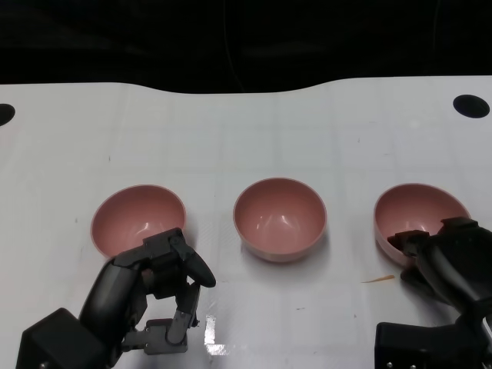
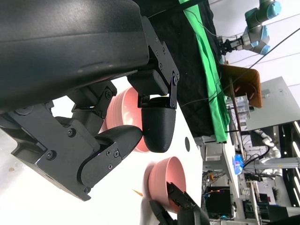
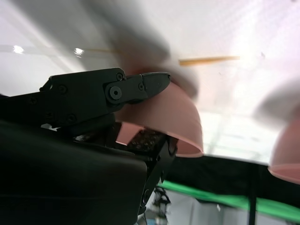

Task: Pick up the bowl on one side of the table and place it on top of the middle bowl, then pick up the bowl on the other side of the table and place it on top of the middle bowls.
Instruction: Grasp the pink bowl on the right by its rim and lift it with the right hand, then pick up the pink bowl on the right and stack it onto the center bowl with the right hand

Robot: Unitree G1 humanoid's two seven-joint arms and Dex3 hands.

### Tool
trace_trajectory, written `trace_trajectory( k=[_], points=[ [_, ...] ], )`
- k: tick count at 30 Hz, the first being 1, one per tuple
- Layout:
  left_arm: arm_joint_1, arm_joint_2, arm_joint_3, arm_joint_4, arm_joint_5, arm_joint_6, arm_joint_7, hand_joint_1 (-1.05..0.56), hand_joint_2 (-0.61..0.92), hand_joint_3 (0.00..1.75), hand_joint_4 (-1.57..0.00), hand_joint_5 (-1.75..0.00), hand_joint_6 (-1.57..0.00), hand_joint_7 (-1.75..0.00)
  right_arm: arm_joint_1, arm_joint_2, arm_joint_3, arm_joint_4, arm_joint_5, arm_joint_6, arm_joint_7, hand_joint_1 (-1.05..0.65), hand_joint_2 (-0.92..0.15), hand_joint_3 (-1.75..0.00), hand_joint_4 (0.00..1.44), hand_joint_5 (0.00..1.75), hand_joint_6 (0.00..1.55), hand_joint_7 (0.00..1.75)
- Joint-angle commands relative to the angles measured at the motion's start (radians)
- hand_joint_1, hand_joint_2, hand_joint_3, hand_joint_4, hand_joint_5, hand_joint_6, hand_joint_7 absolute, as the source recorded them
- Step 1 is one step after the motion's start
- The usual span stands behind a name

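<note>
On table: three empty pink bowls

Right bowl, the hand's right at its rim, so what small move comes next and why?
Probably close the right hand firmly on the right bowl and lift. Its fingers already straddle the near rim, the bowl still rests on the table, and the middle bowl stands empty.

I see bare table betw. all three bowls; middle bowl unobstructed from above. Left hand crowds left bowl near rim; thin stick lies beside right bowl
</note>
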Motion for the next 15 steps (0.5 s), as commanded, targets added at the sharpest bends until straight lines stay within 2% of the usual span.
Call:
trace_trajectory(
  k=[1, 3, 7, 8, 9, 11, 15],
  points=[
    [0.008, 0.008, 0.007, -0.005, -0.003, 0.004, 0.000, -0.17, 0.41, 1.32, -0.86, -1.75, -0.81, -1.44, -0.033, -0.031, 0.003, 0.036, 0.037, -0.046, -0.091, -0.19, -0.90, -0.08, 0.90, 1.72, 0.79, 1.48],
    [0.010, 0.007, 0.006, -0.003, 0.000, 0.003, 0.002, -0.18, 0.40, 1.32, -0.86, -1.75, -0.81, -1.44, -0.043, -0.038, 0.003, 0.049, 0.054, -0.075, -0.132, -0.19, -0.91, -0.11, 0.95, 1.74, 0.73, 1.69],
    [0.014, 0.006, 0.003, -0.002, 0.003, -0.006, 0.000, -0.19, 0.39, 1.33, -0.86, -1.75, -0.81, -1.44, -0.060, -0.052, 0.003, 0.050, 0.076, -0.121, -0.195, -0.19, -0.92, -0.17, 0.96, 1.75, 0.72, 1.74],
    [0.015, 0.006, 0.003, -0.002, 0.003, -0.008, 0.000, -0.19, 0.39, 1.32, -0.86, -1.75, -0.80, -1.44, -0.063, -0.055, 0.002, 0.044, 0.079, -0.130, -0.207, -0.19, -0.83, -0.36, 0.97, 1.75, 0.73, 1.74],
    [0.016, 0.006, 0.002, -0.001, 0.003, -0.010, -0.001, -0.19, 0.40, 1.32, -0.85, -1.75, -0.80, -1.44, -0.065, -0.057, 0.002, 0.042, 0.081, -0.135, -0.214, -0.19, -0.68, -0.64, 0.98, 1.75, 0.73, 1.75],
    [0.022, 0.004, 0.000, -0.014, 0.008, 0.000, 0.006, -0.19, 0.40, 1.32, -0.85, -1.75, -0.80, -1.44, -0.086, -0.057, -0.004, 0.021, 0.095, -0.178, -0.256, -0.19, -0.51, -0.95, 0.98, 1.75, 0.73, 1.75],
    [0.031, 0.005, -0.002, -0.034, 0.009, 0.015, 0.008, -0.19, 0.40, 1.31, -0.84, -1.75, -0.81, -1.43, -0.119, -0.039, -0.007, -0.068, 0.128, -0.219, -0.246, -0.17, -0.40, -1.13, 0.97, 1.75, 0.74, 1.75]
  ],
)
